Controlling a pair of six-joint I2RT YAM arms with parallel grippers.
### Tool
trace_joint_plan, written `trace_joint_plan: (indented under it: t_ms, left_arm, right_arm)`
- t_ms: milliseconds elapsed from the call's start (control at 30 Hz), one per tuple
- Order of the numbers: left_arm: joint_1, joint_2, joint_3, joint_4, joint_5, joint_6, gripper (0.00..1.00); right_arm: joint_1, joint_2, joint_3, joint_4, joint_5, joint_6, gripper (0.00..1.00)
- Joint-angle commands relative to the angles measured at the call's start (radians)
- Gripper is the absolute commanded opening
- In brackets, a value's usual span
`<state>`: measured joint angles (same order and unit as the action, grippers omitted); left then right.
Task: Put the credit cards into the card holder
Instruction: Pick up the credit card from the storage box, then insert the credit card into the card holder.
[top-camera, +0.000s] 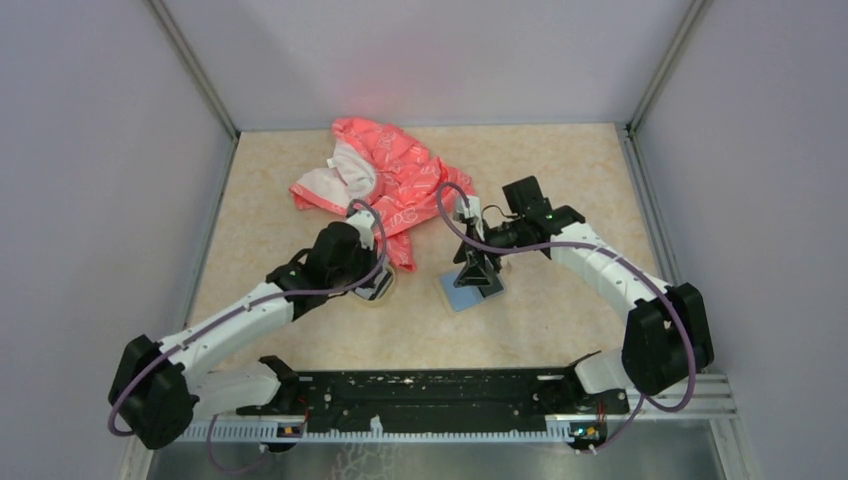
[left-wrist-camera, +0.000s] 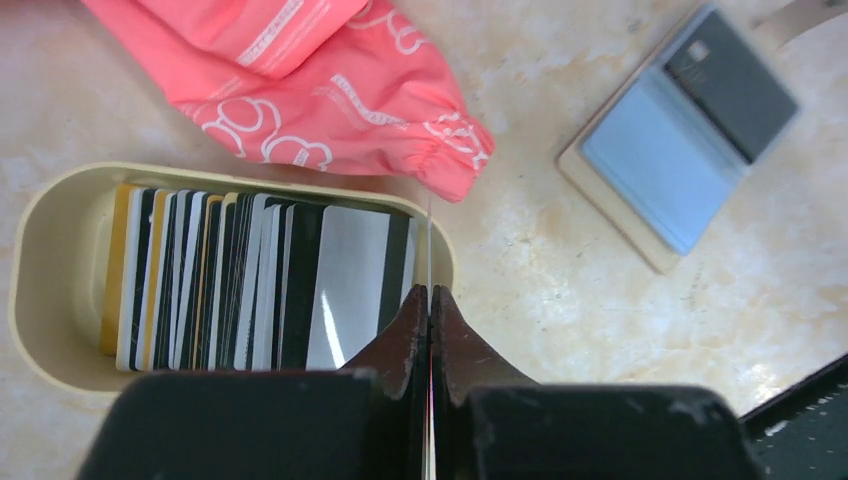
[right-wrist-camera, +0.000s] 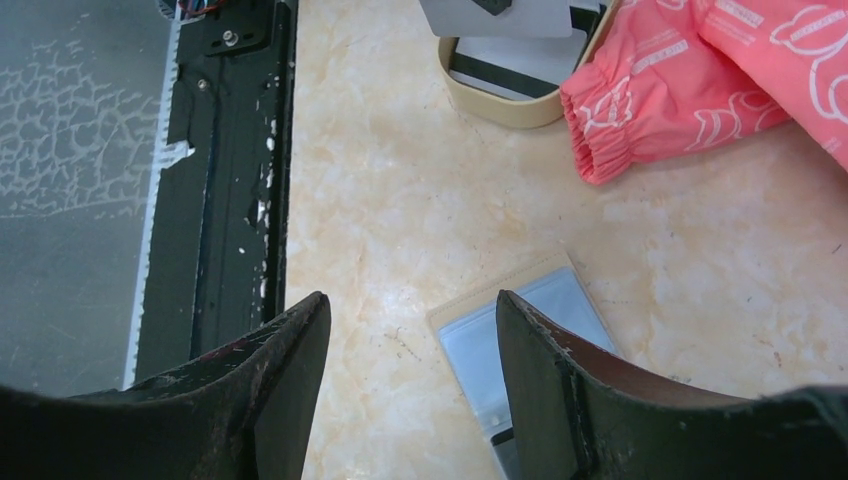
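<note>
Several credit cards (left-wrist-camera: 250, 280), dark, pale-striped and gold-edged, stand on edge in a cream oval dish (left-wrist-camera: 40, 300). At the dish's right end my left gripper (left-wrist-camera: 429, 292) is shut on one credit card (left-wrist-camera: 429, 240), seen edge-on as a thin pale line between the fingers. The card holder (left-wrist-camera: 640, 170) lies open on the table with its blue-grey lining up, and a dark card (left-wrist-camera: 730, 80) sits in its far pocket. My right gripper (right-wrist-camera: 410, 312) hangs open over the holder's (right-wrist-camera: 530, 340) far edge, holding nothing. In the top view it (top-camera: 478, 275) stands over the holder (top-camera: 462, 295).
A pink-red patterned cloth (top-camera: 390, 175) lies crumpled behind the dish, one cuff (left-wrist-camera: 450, 160) touching the dish's far rim. The black base rail (right-wrist-camera: 230, 180) runs along the table's near edge. Grey walls close in the table on three sides.
</note>
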<state>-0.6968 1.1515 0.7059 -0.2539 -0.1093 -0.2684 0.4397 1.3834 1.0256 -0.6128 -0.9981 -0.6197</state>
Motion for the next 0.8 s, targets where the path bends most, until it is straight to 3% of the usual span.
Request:
trace_joint_plan:
  t_ms: [0, 167, 333, 467, 567, 767]
  left_arm:
    - [0.000, -0.138, -0.065, 0.100, 0.089, -0.028, 0.00]
    - [-0.001, -0.322, -0.236, 0.424, 0.350, -0.094, 0.00]
    - [-0.006, -0.386, -0.420, 0.836, 0.534, -0.238, 0.00]
    - [-0.033, -0.369, -0.517, 1.079, 0.536, -0.303, 0.00]
    - [-0.068, -0.349, -0.569, 1.207, 0.499, -0.316, 0.00]
    - [-0.165, -0.264, -0.583, 1.350, 0.410, -0.296, 0.00]
  right_arm:
    - [-0.009, -0.062, -0.031, 0.030, -0.091, -0.094, 0.62]
    - [-0.009, -0.123, -0.097, 0.034, -0.194, -0.225, 0.63]
    - [-0.009, -0.140, -0.117, 0.071, -0.244, -0.199, 0.65]
    - [-0.009, -0.137, -0.123, 0.125, -0.279, -0.098, 0.65]
    - [-0.009, -0.140, -0.147, 0.267, -0.284, 0.101, 0.65]
    - [0.011, -0.141, -0.186, 0.425, -0.288, 0.306, 0.62]
